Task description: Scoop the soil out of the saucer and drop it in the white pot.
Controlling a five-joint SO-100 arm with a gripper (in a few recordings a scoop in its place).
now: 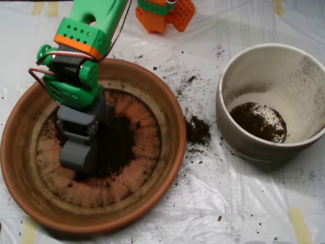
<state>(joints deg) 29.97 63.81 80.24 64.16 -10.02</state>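
The terracotta saucer (167,127) fills the left half of the overhead view. Dark soil (119,145) lies in a patch at the centre of its ridged floor. My grey scoop (79,155) reaches down from the green arm into the saucer's left part, its tip at the left edge of the soil patch. The scoop's halves are still partly open. The white pot (277,71) stands to the right, with a layer of soil (259,121) on its bottom.
A spilled clump of soil (197,130) and scattered crumbs lie on the white plastic sheet between saucer and pot. The orange arm base (165,15) stands at the top edge. Tape strips (299,223) hold the sheet.
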